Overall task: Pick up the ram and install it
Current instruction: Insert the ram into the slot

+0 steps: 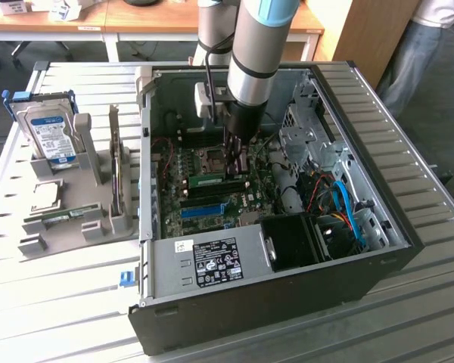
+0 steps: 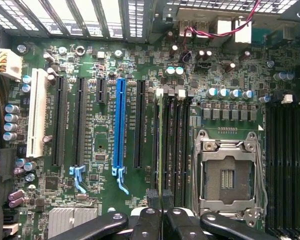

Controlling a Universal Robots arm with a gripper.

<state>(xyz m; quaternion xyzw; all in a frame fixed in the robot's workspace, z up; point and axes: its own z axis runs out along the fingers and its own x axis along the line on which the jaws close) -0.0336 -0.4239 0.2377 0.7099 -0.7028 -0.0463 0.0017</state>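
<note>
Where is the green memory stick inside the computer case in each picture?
Exterior view: the green memory stick lies on the motherboard, between the processor socket and the blue slot.
Wrist view: edge-on, a thin green line among the black memory slots.
Shared landmark: the blue slot, beside it in both.

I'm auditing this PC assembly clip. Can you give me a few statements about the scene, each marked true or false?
1. The end effector is inside the case, over the motherboard. True.
2. The CPU socket holds a processor. False: it is empty.
3. A hard drive stands in the holder outside the case. True.
4. The ram sits in the blue slot. False: it stands among the black slots beside the CPU socket, and the blue slot is empty.
5. The end effector is wide open. False: it is shut on the ram.
</note>
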